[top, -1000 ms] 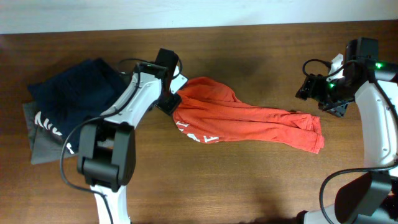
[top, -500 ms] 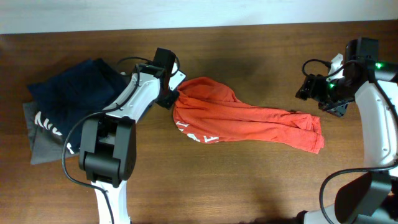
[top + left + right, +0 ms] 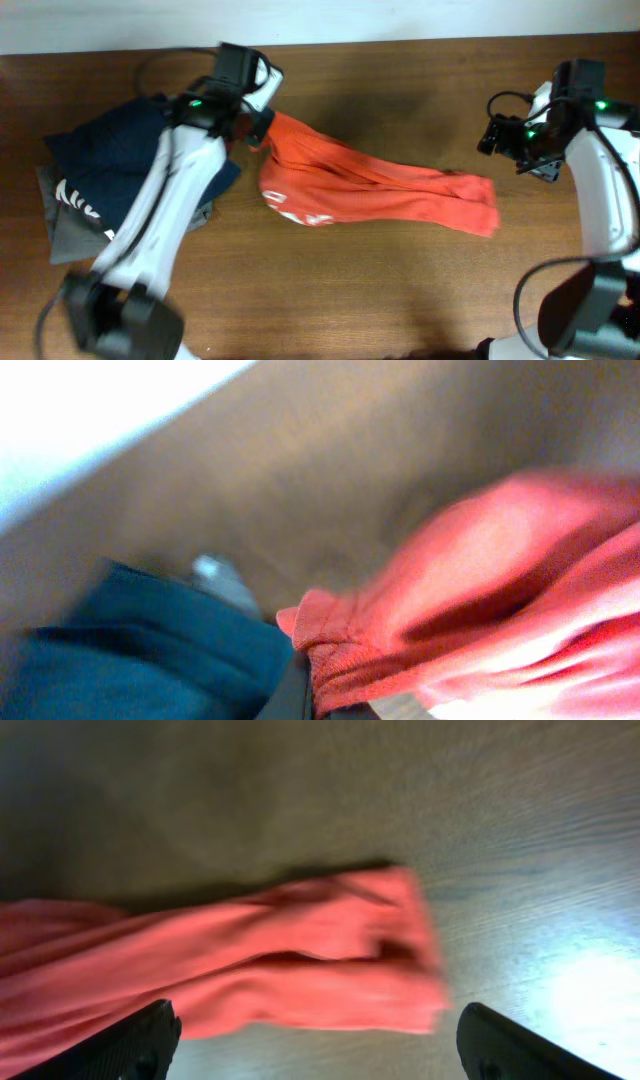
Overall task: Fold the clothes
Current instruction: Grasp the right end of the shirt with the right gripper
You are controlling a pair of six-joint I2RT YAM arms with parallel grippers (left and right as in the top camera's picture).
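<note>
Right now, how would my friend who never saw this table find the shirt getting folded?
Look at the brown wooden table; in its middle lies a long crumpled orange-red T-shirt. The left pincer pinches its left end. It is the only bright one: its neighbours are a navy blue garment and a grey garment.

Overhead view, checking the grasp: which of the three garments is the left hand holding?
The orange-red T-shirt, stretched out across the middle; the left hand is shut on its upper-left end. The navy garment and grey garment lie piled at left.

One orange T-shirt (image 3: 380, 185), one navy garment (image 3: 110, 150), one grey garment (image 3: 70, 238)
</note>
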